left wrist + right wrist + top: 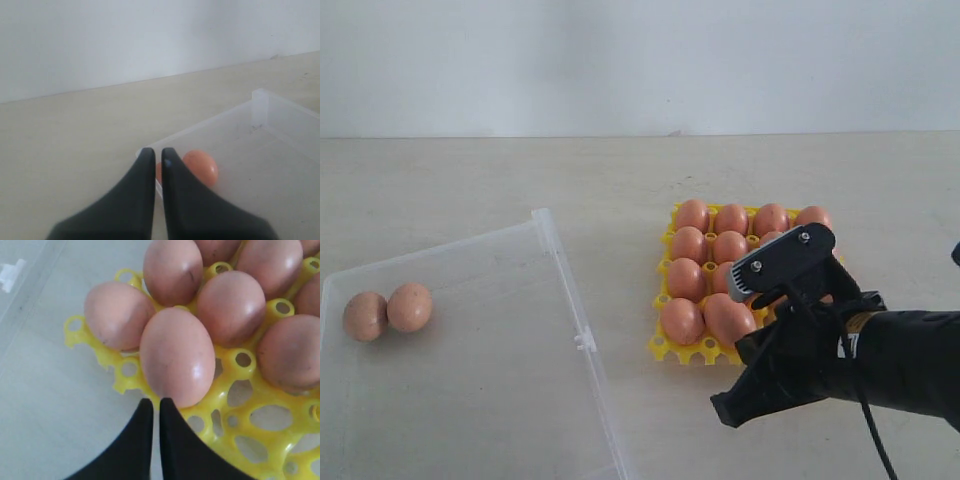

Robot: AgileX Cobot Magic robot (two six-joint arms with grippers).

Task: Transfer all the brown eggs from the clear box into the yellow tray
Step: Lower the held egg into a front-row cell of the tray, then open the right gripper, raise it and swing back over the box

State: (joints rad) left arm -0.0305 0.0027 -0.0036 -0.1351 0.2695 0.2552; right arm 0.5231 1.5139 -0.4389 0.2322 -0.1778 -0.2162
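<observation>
Pinkish-brown eggs, yellow tray

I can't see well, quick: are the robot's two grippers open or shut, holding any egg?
Left gripper: shut, holding nothing.
Right gripper: shut, holding nothing.

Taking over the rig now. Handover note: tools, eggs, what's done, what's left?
Left tool: shut, empty, just outside the clear box rim, facing the eggs inside.
Right tool: shut, empty, at the near edge of the yellow tray, tips by the front egg.
Done: most eggs sit in the tray; the arm hides the exact count.
Left: two brown eggs, side by side at the box's left end, to go into the empty cups near the right tool.
</observation>
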